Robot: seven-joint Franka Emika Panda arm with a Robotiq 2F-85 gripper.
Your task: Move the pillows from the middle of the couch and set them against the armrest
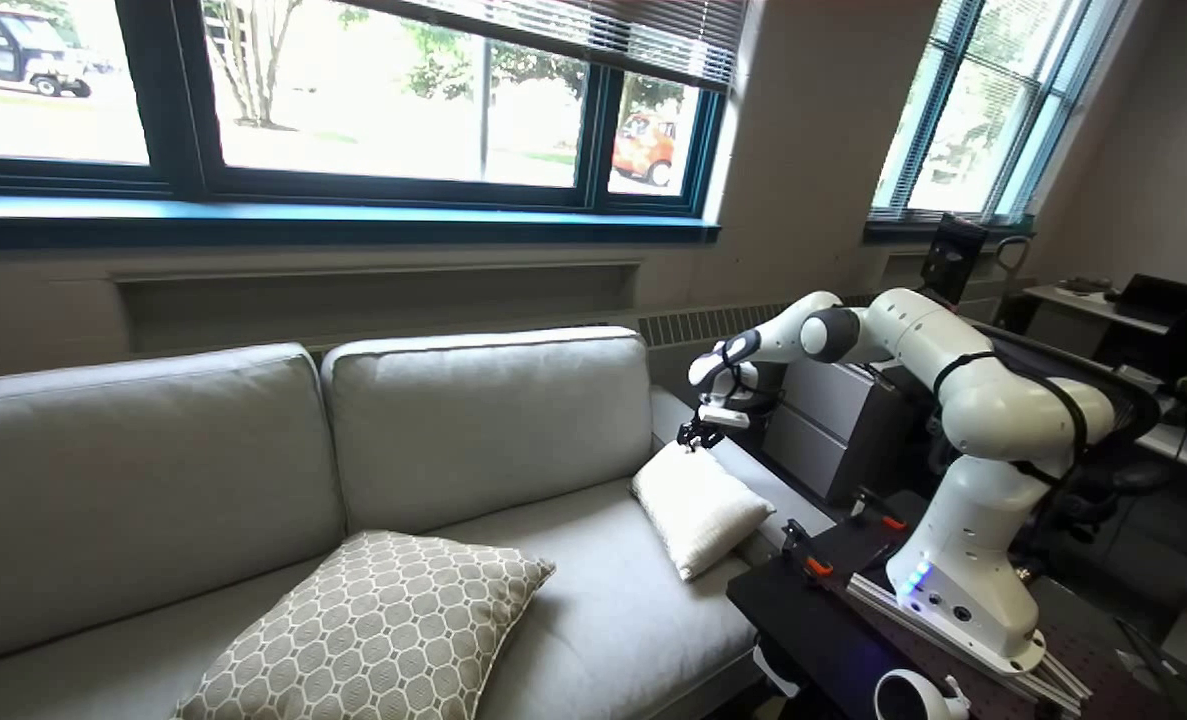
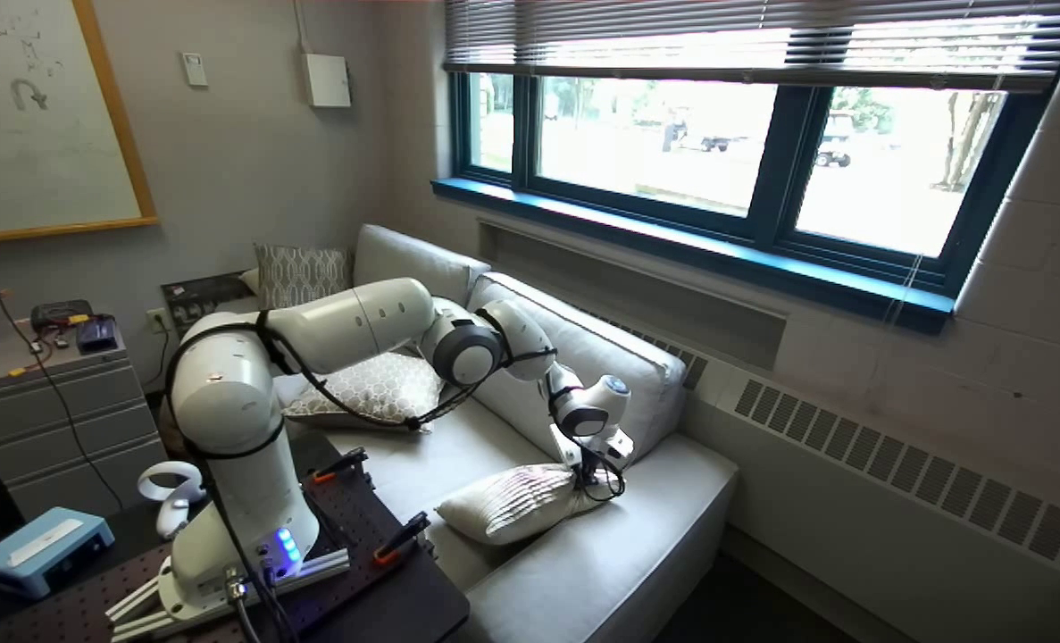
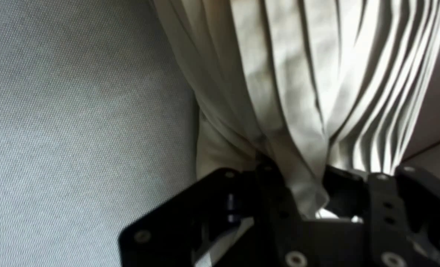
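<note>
Gripping claw [image 3: 300, 180]: clenches gathered end of white pillow [image 1: 703, 512].
White pillow: lies just beside right armrest [image 2: 632, 545]; seems not yet set, needs propping against it.
Patterned pillow [image 1: 383, 625]: lies left, middle of couch [image 1: 608, 620]; apparently awaits moving.

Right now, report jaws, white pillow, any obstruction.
Jaws shut on the white pillow. It lies beside the armrest, contact unclear. No obstruction seen between them; patterned pillow lies apart.

Blue-framed window [image 2: 775, 161], blinds [image 2: 762, 40] partway down
</note>
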